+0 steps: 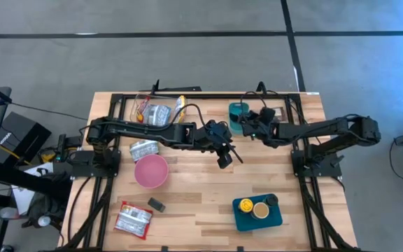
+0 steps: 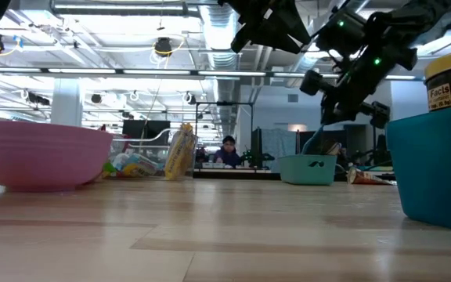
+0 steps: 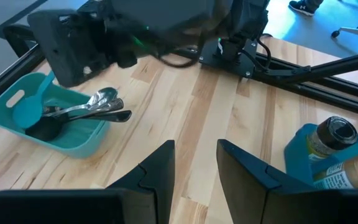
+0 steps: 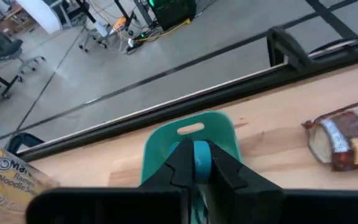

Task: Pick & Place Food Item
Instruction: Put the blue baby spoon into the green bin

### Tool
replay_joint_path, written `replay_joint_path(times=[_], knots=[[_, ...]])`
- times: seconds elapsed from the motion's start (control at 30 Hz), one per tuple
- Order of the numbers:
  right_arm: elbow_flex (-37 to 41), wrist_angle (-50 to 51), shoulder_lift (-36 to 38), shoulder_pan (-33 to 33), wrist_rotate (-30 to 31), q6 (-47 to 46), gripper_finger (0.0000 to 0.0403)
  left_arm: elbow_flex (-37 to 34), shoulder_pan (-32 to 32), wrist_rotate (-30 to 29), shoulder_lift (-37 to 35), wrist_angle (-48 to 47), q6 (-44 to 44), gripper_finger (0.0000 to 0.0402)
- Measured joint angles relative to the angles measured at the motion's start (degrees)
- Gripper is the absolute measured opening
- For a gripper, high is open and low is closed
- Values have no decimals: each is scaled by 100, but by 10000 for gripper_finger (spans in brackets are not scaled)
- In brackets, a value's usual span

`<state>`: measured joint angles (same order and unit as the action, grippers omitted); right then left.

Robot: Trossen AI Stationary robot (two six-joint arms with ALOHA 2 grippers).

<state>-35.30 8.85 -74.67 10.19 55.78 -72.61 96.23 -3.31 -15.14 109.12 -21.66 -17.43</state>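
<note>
A teal bin (image 1: 238,115) stands at the far middle of the table and holds metal spoons (image 3: 98,106) and a teal spatula (image 3: 27,111). My right gripper (image 1: 247,126) hovers over the bin, shut on the spatula's handle. My left gripper (image 3: 194,146) hangs open above the table's middle (image 1: 224,157), near side of the bin, with nothing between its fingers. Food packets lie apart from both grippers: a silver one (image 1: 144,148), a red and white one (image 1: 133,218), and a brown one (image 4: 347,140) beside the bin. My right gripper pinches the teal spatula's handle (image 4: 201,157) between its two fingers, which slant down toward the bin from the table's right side. The spatula's broad end (image 3: 25,113) sits low inside the bin, the handle rising to the fingers.
A pink bowl (image 1: 151,171) stands left of the middle. A clear container (image 1: 152,112) of packets is at the far left. A blue tray (image 1: 257,213) with jars is at the near right. A small black block (image 1: 157,204) lies near the red packet. Bare wood lies between bowl and tray.
</note>
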Motion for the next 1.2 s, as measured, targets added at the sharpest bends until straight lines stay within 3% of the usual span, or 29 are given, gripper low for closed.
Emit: replay_joint_path(times=[0.3,1.2], knots=[[0,-132,-527,-173,166,-410,21,0,0,0,0,2,0,112],[1,-29,-536,-345,108,-331,42,1,0,0,0,2,0,112]])
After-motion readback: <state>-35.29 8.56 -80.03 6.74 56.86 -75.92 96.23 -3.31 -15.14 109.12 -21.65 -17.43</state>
